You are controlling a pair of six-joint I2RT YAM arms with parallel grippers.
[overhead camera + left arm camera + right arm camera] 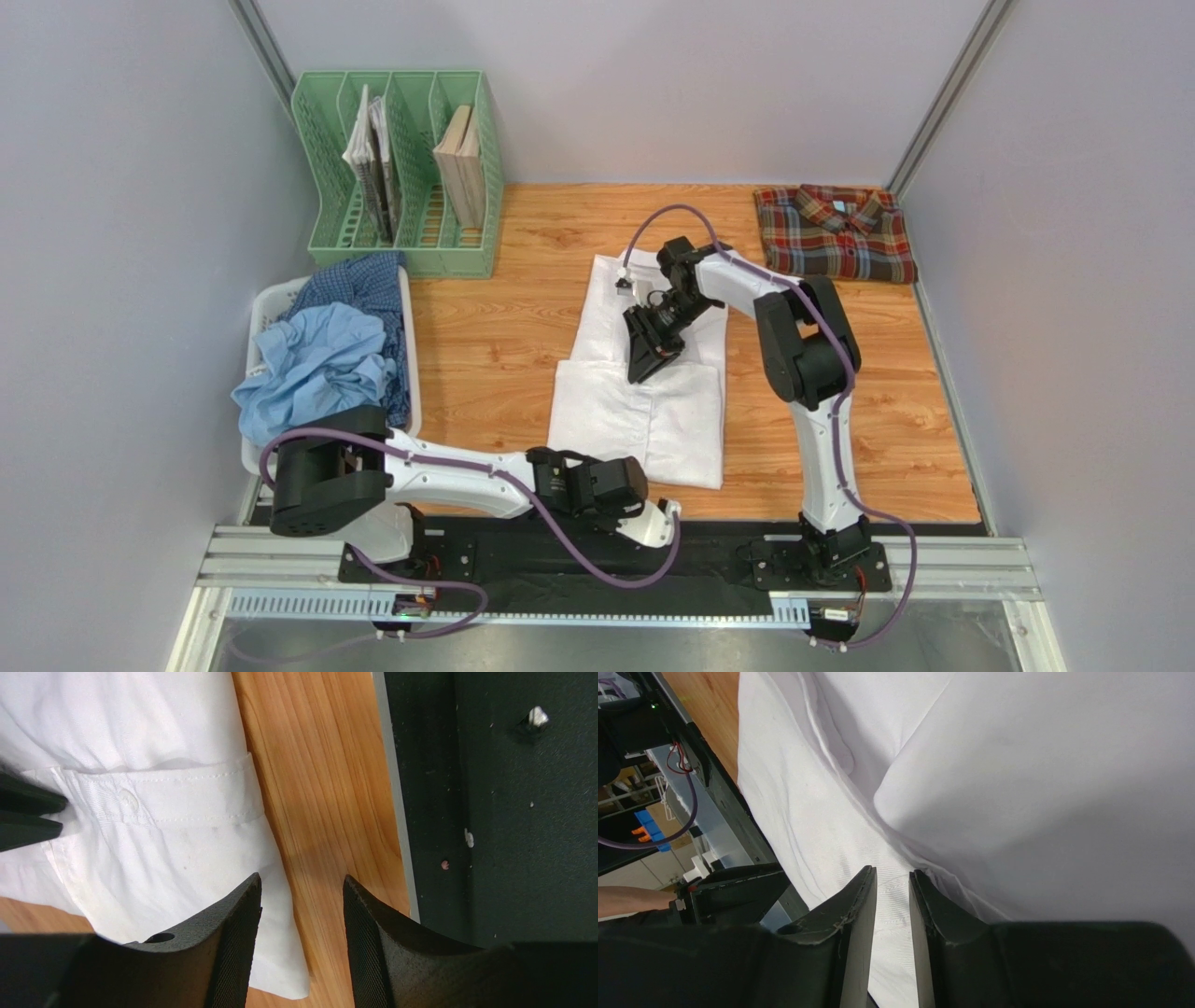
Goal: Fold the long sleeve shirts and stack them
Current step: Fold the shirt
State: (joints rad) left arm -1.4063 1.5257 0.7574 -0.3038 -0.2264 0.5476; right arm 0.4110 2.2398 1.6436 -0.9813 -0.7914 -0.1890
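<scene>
A plain white long sleeve shirt [638, 413] lies partly folded on the middle of the wooden table. My right gripper [641, 370] is low over its middle fold. In the right wrist view its jaws [892, 875] stand a narrow gap apart, with white cloth [1032, 763] showing beneath and nothing pinched. My left gripper [662, 515] sits at the table's near edge by the shirt's near left corner. It is open [302, 882] over bare wood, beside the cuff and hem [140, 742]. A folded plaid shirt [835, 231] lies at the back right. Light blue [316, 367] and dark blue checked shirts [368, 280] are heaped at the left.
A white plastic basket [274, 301] at the left holds the blue shirts. A green file rack [400, 168] with books stands at the back left. The black base strip [701, 539] runs along the near edge, also seen in the left wrist view [505, 812]. Grey walls close in both sides.
</scene>
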